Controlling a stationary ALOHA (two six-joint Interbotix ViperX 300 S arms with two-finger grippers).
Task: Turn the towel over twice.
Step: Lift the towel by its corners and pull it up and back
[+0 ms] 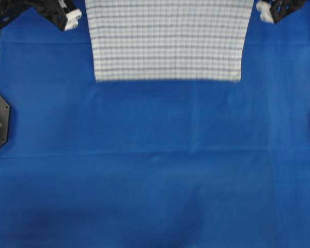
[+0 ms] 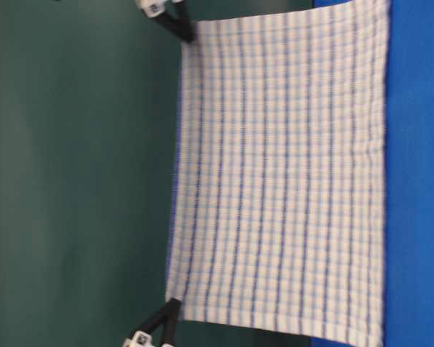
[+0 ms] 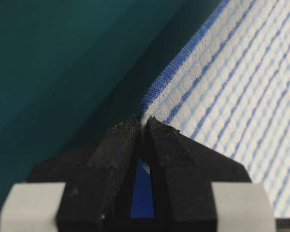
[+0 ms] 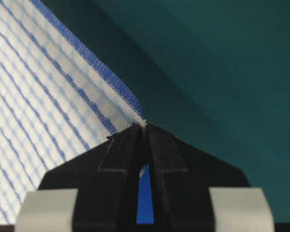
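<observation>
Overhead exterior view: the two black arms reach in at the far corners of the frame, the left gripper (image 1: 72,19) at the top left and the right gripper (image 1: 264,11) at the top right, each showing only white parts behind its fingers. Stretched between them is the white rectangular cloth towel (image 1: 168,41) with thin dark-blue and light-blue stripes, its lower hem lying across the plain solid-blue sheet (image 1: 155,165) that covers the table.

From table level the towel (image 2: 282,173) hangs as a flat, taut curtain, lifted by its two upper corners, with its bottom edge at the sheet (image 2: 419,181).

The left wrist camera shows the left gripper (image 3: 142,126) with its black jaws pressed together on a corner of the towel (image 3: 241,87). The right wrist camera shows the right gripper (image 4: 144,128) clamped likewise on the other upper corner of the towel (image 4: 38,111), the cloth running away from each pinch.
</observation>
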